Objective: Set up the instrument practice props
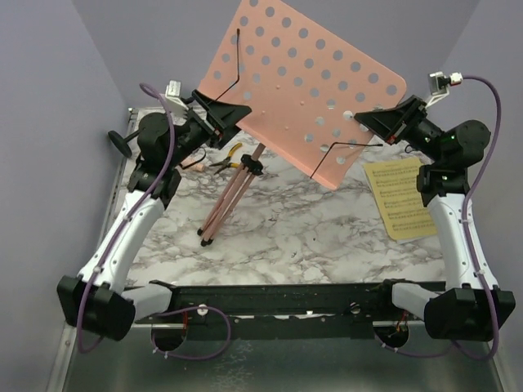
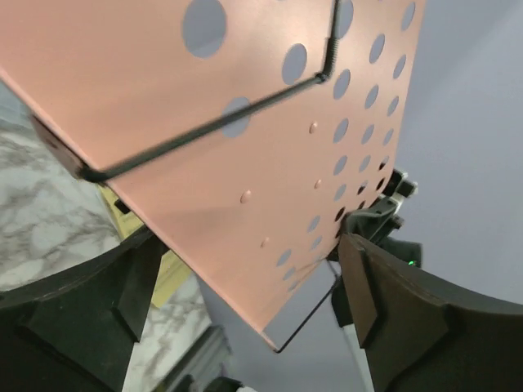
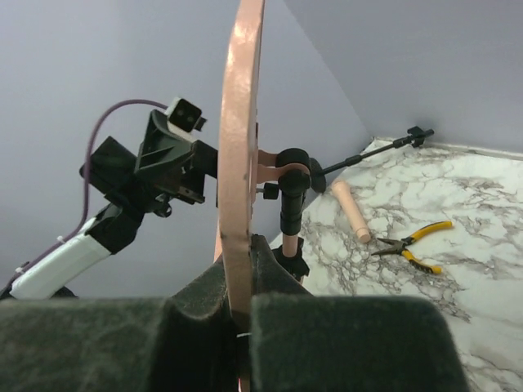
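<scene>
pink music stand (image 3: 241, 122), edge clamped between right jaws

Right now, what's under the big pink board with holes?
Its folded pink legs lean down to the marble table, with yellow-handled pliers lying beside them. The board covers the table farther back, so anything there is hidden.

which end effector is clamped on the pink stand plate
The right end effector, shut on the pink plate; the left end effector is open near it.
</scene>
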Controlling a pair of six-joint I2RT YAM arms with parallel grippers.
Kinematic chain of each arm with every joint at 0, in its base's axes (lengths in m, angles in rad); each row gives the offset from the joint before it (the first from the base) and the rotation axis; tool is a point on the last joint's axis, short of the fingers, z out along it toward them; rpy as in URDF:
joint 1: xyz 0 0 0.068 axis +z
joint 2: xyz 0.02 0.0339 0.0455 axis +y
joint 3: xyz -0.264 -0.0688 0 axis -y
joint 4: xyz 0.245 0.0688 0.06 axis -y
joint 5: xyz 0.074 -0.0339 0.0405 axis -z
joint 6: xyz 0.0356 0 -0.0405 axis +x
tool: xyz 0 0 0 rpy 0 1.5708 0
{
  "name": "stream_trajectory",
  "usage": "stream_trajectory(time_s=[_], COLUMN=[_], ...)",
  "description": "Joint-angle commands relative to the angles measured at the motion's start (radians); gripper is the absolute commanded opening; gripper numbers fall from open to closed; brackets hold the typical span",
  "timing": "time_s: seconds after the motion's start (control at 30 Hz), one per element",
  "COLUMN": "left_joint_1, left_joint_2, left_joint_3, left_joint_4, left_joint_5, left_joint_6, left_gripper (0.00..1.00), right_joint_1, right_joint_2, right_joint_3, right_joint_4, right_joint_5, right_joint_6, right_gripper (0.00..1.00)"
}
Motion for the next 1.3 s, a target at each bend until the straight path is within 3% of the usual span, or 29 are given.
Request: stream_trajectory(time_s=[0.0,0.13,0.3,0.43,0.6,0.8,0.93,1.1,1.2,1.27], left_joint_1=[0.000,0.000,0.000,-0.008,-0.087,-0.347,-0.462,-0.564,-0.572,-0.573], left_joint_2=[-0.164,-0.331,-0.444,-0.435,-0.398,-0.355,-0.297,-0.226,-0.200,-0.204], left_joint_3=[0.006,-0.122,-0.262,-0.372,-0.401,-0.366,-0.368,-0.336,-0.318,-0.299], left_joint_4=[-0.286,-0.407,-0.418,-0.320,-0.256,-0.205,-0.118,-0.062,-0.023,-0.016], left_joint_5=[-0.106,-0.202,-0.194,-0.120,-0.176,-0.513,-0.683,-0.880,-0.853,-0.796], left_joint_6=[0.292,0.443,0.466,0.446,0.556,0.724,0.755,0.841,0.818,0.753], left_gripper=[0.99,0.99,0.95,0.80,0.66,0.60,0.49,0.43,0.45,0.57], right_joint_1=[-0.007,-0.007,-0.007,-0.006,-0.007,-0.007,-0.006,-0.005,-0.006,-0.005], right_joint_2=[0.049,0.080,0.106,0.101,0.107,0.101,0.096,0.083,0.076,0.067], right_joint_3=[0.161,0.280,0.392,0.417,0.474,0.530,0.569,0.612,0.632,0.626], right_joint_4=[0.125,0.045,-0.002,-0.019,-0.052,-0.138,-0.195,-0.249,-0.240,-0.217], right_joint_5=[-0.005,-0.039,-0.102,-0.129,-0.166,-0.163,-0.147,-0.127,-0.144,-0.149], right_joint_6=[-0.155,-0.214,-0.220,-0.225,-0.214,-0.238,-0.254,-0.272,-0.270,-0.272], right_gripper=[0.01,0.01,0.01,0.01,0.01,0.01,0.00,0.01,0.01,0.01])
